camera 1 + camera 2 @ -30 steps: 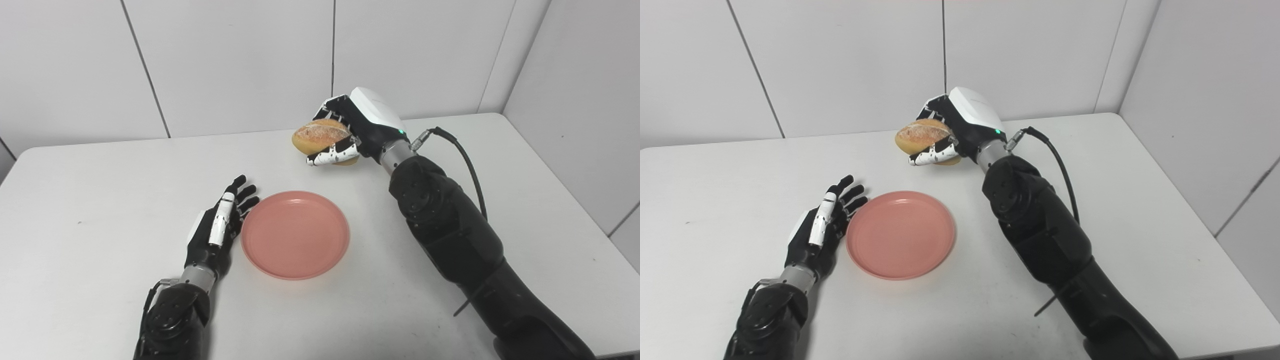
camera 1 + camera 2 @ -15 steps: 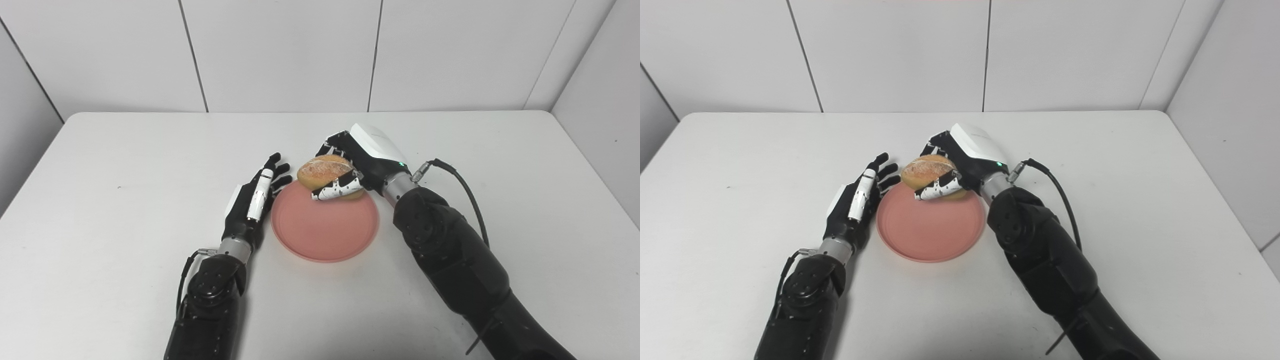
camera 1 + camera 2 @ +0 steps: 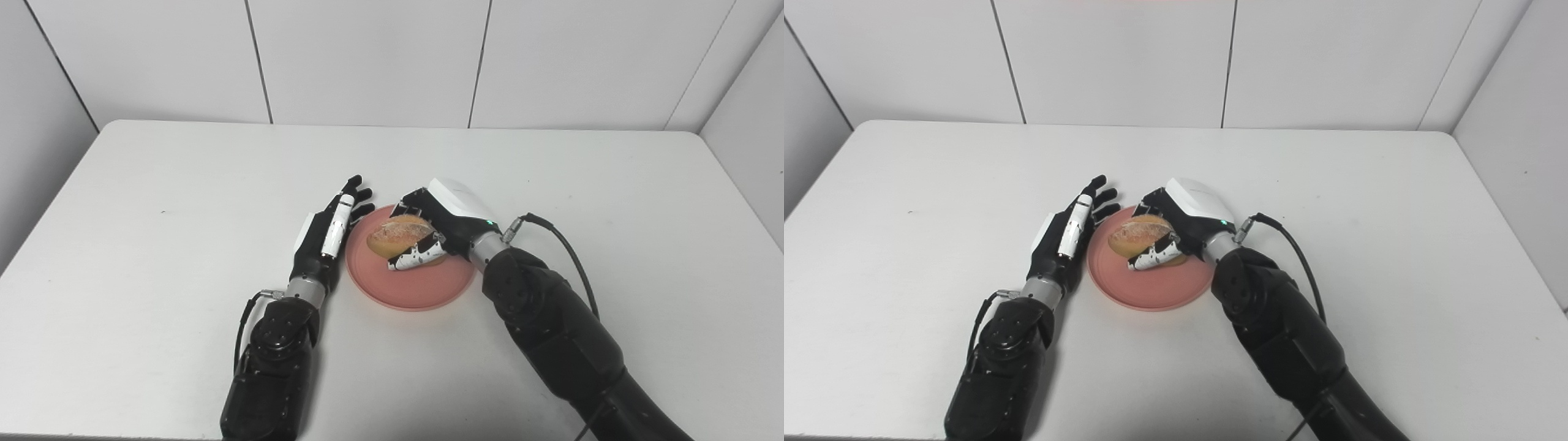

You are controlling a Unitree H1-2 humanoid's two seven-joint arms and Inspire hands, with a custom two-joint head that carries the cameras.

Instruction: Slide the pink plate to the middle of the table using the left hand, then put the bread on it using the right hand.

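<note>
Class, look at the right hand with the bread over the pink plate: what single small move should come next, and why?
Probably open the right hand and let go. It is shut on the bread, which sits low over the pink plate, seemingly at or near its surface. The left hand lies open beside the plate's rim, so the sliding looks done.

Two arms in glossy black shells are seen. The right hand (image 3: pixel 438 229) is capped with a white housing on which a small green light is lit; its black-and-white speckled thumb (image 3: pixel 416 258) is visible. A black cable (image 3: pixel 566 251) is plugged in at its silver wrist. The left hand (image 3: pixel 327 233) is black with white panels, above a silver wrist and a thin looped cable (image 3: pixel 242 318).
</note>
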